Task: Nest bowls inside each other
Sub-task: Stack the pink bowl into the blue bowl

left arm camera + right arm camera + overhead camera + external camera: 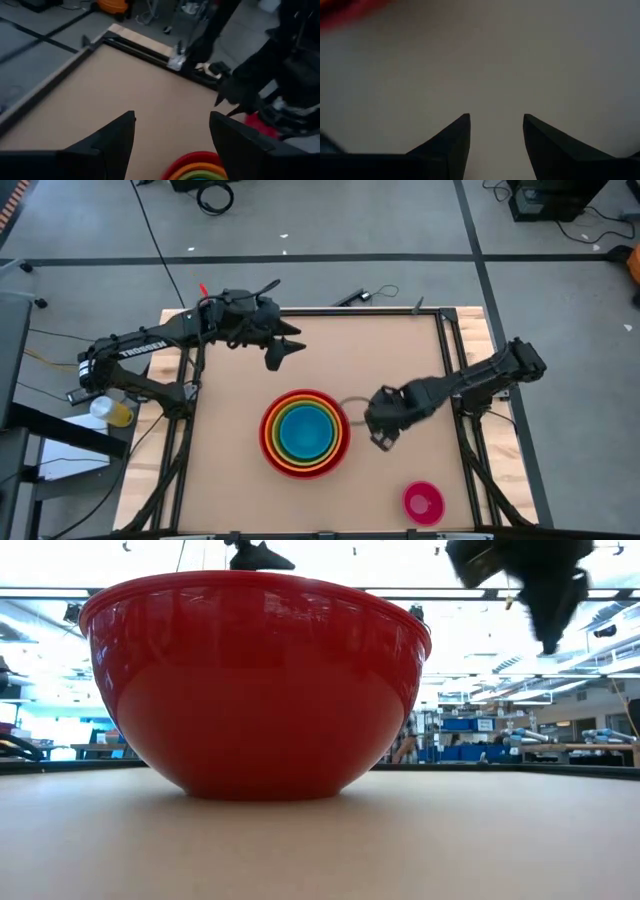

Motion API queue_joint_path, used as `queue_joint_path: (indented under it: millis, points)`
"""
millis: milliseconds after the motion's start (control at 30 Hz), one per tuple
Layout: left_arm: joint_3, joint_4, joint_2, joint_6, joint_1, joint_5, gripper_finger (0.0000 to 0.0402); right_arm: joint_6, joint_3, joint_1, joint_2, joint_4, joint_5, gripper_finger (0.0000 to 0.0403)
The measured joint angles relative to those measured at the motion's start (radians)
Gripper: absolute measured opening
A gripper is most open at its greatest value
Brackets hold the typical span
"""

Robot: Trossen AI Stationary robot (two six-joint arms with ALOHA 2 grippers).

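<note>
A stack of nested bowls (304,432) sits mid-table: red outermost, then orange, lime green and blue in the middle. The red bowl (255,685) rests on its base. A small magenta pink bowl (423,502) stands alone near the front right. My right gripper (381,442) hangs open just right of the stack, pointing down at bare table (495,75). My left gripper (283,352) is open in the air near the back of the table, above and behind the stack; the stack's rim (197,167) shows between its fingers.
The wooden tabletop (230,440) has a raised dark frame along its edges (445,340). Free room lies left of the stack and between the stack and the pink bowl. A yellow-capped bottle (110,412) sits off the table at the left.
</note>
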Motion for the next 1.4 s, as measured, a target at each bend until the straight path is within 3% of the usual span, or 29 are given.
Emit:
queue_joint_path:
  millis: [100, 367, 567, 767, 900, 1033, 1133, 1267, 1333, 1400]
  points:
    - [0.0, 0.024, 0.0, -0.039, -0.059, -0.03, 0.0258, -0.005, 0.0, 0.09, 0.0, 0.001, -0.026, 0.0187]
    - [0.0, 0.107, 0.0, -0.116, -0.375, -0.446, 0.0258, 0.141, -0.001, 0.316, 0.0, 0.002, -0.046, 0.0187]
    - [-0.002, 0.054, 0.015, -0.156, -0.544, -0.619, 0.0258, 0.318, -0.002, 0.458, 0.0, 0.055, -0.095, 0.0187]
    - [0.0, 0.049, 0.014, -0.215, -0.64, -0.721, 0.0258, 0.485, 0.001, 0.496, 0.001, 0.215, -0.263, 0.0186]
    - [0.0, 0.011, 0.013, -0.194, -0.681, -0.873, 0.0258, 0.487, 0.004, 0.495, 0.012, 0.326, -0.15, 0.0175]
    - [0.0, -0.04, 0.013, -0.223, -0.658, -0.857, 0.0258, 0.52, 0.004, 0.471, 0.017, 0.273, -0.202, 0.0167]
    - [0.0, -0.05, 0.012, -0.217, -0.649, -0.842, 0.0258, 0.519, 0.004, 0.45, 0.017, 0.262, -0.18, 0.0165]
    - [0.0, -0.076, -0.005, -0.183, -0.628, -0.834, 0.0258, 0.421, 0.004, 0.409, 0.016, 0.066, -0.182, 0.0165]
    - [0.0, -0.082, -0.016, -0.162, -0.589, -0.768, 0.0258, 0.375, 0.003, 0.376, 0.006, -0.004, -0.208, 0.0165]
    - [0.0, -0.089, -0.023, -0.146, -0.531, -0.617, 0.0258, 0.333, 0.003, 0.331, -0.012, 0.004, -0.198, 0.0165]
